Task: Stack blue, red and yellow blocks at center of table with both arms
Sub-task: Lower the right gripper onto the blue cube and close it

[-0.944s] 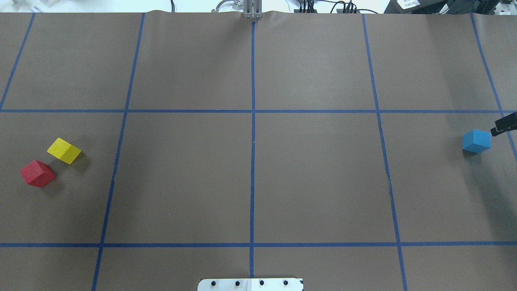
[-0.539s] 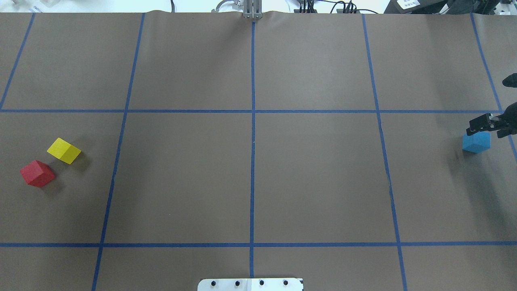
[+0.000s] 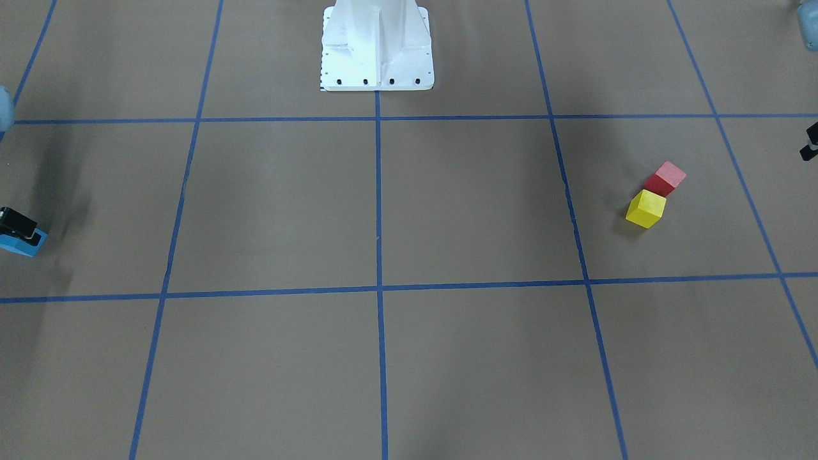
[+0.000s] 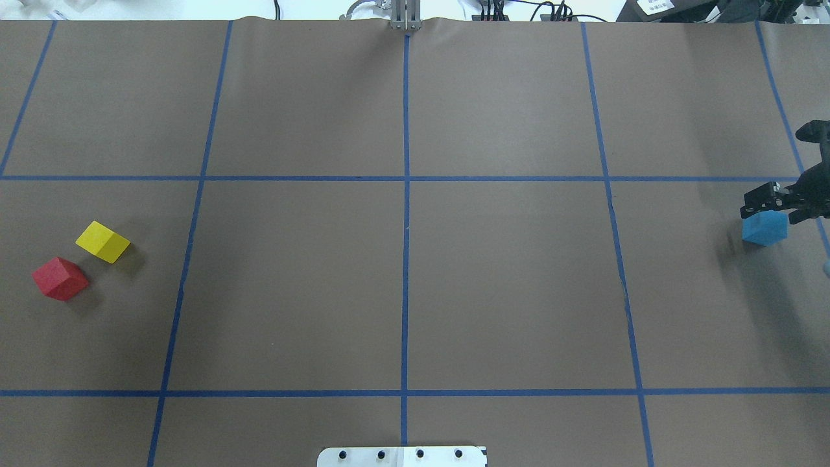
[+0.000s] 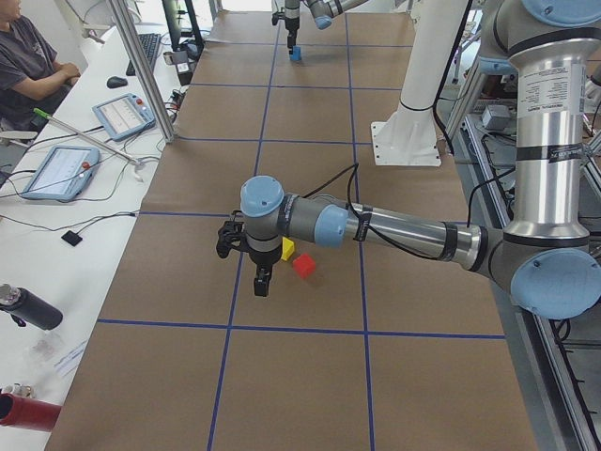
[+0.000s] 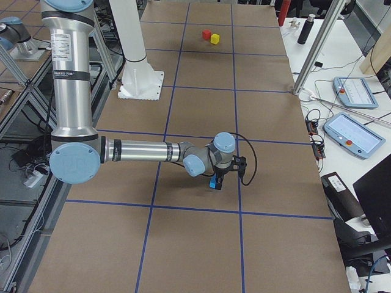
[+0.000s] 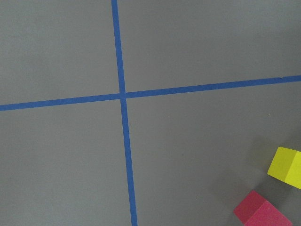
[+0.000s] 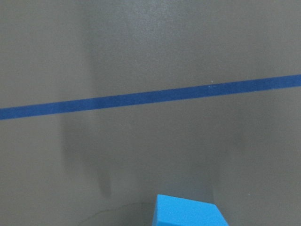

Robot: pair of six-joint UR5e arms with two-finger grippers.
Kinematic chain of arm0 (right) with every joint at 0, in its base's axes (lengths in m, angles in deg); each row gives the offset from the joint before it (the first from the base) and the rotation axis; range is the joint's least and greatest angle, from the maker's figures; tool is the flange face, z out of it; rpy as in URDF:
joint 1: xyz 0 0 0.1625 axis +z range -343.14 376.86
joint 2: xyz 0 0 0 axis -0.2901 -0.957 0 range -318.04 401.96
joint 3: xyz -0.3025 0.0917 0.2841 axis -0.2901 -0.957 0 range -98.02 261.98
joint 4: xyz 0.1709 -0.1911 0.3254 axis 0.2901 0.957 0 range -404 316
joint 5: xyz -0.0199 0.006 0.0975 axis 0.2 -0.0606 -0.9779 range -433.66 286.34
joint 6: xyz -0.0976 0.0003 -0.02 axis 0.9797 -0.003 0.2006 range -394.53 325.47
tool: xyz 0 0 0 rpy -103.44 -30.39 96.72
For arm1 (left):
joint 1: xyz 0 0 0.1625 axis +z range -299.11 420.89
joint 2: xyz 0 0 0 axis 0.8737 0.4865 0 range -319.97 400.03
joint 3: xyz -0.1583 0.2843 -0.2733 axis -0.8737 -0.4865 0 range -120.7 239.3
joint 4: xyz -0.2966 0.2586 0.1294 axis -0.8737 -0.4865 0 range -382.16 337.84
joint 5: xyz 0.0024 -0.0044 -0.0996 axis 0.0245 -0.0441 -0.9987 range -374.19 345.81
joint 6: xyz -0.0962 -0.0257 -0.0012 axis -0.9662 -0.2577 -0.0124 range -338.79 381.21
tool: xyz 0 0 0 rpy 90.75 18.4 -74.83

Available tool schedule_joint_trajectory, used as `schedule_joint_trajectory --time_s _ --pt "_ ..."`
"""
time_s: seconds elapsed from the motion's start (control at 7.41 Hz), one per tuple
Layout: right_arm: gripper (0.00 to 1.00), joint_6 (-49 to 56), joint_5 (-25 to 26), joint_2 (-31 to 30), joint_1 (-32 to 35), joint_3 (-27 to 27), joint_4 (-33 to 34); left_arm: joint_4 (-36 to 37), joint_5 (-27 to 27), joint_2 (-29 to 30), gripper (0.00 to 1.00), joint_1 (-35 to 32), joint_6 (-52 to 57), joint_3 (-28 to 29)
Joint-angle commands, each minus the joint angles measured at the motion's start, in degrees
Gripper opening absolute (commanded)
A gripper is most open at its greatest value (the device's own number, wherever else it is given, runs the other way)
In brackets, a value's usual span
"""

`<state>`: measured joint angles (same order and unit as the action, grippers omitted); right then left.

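The light blue block [image 4: 765, 228] rests on the table near the right edge. My right gripper [image 4: 768, 202] hangs just above it, open, and only partly inside the overhead view. From the front, a black finger [image 3: 17, 222] sits over the blue block [image 3: 22, 244]. The red block [image 4: 60, 278] and yellow block [image 4: 102, 242] lie close together at the far left. My left gripper [image 5: 246, 266] hovers beside them; it is open. The center of the table [image 4: 406, 227] is bare brown paper.
The white pedestal [image 4: 402, 456] stands at the near edge on the middle line. A person [image 5: 28, 61] sits at a side desk with tablets [image 5: 58, 171] and a bottle [image 5: 26, 308]. An aluminium post [image 5: 141, 70] rises at the table's edge.
My right gripper has come in from the right edge and now stands over the blue block. The three blocks have stayed put.
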<state>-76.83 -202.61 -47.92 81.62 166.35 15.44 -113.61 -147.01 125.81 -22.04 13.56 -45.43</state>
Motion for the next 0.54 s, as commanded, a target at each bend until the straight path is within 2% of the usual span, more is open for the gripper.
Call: schedule_joint_trajectory --time_s 0.0,0.13,0.27,0.4 --pt "0.8 -0.15 0.01 -0.03 -0.07 -0.7 -0.03 0.04 0.01 0.0 0.99 -0.04 -0.09 -0.12" --pt "0.46 -0.24 0.01 -0.03 -0.07 -0.96 0.06 0.04 0.02 0.0 0.99 -0.04 -0.09 -0.21" --pt "0.0 -0.24 -0.07 -0.03 -0.07 -1.31 0.06 0.04 -0.07 -0.09 1.0 -0.04 -0.09 -0.3" --pt "0.0 -0.24 -0.25 -0.03 -0.07 -0.97 0.06 -0.05 -0.16 0.0 0.99 -0.04 -0.18 -0.48"
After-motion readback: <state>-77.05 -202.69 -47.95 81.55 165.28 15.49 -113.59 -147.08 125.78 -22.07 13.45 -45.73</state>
